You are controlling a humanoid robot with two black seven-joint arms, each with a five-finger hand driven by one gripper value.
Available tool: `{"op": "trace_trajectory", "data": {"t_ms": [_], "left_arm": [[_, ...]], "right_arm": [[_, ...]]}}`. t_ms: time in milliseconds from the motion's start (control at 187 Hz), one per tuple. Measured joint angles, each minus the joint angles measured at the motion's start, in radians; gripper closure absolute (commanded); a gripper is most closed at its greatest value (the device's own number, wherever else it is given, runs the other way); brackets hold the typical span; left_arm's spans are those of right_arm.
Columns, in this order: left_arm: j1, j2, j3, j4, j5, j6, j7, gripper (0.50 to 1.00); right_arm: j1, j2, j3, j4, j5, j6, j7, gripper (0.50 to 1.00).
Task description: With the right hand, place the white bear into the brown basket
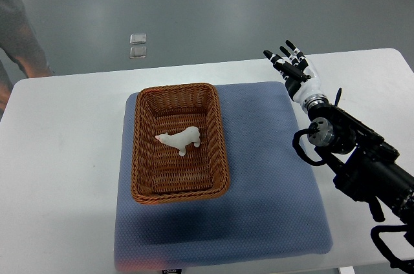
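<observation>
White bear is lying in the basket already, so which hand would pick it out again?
Probably the right hand: it alone is in view, open, beside the brown basket holding the white bear.

Enters from the picture's right edge — a black, jointed right arm angling up toward a pale wrist. Ends in the right robot hand (pixel 292 65), fingers (pixel 279 61) spread and extended, pointing up and left, holding nothing. Hangs free — touching nothing, palm side turned partly toward the camera.
</observation>
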Motion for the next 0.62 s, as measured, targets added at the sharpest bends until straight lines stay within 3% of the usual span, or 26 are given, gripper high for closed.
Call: {"op": "trace_trajectory", "data": {"t_ms": [621], "left_arm": [[0.0, 0.0, 0.0, 0.0, 0.0, 0.0, 0.0, 0.5]], "right_arm": [[0.012, -0.015, -0.006, -0.042, -0.04, -0.005, 0.04, 0.574]]}}
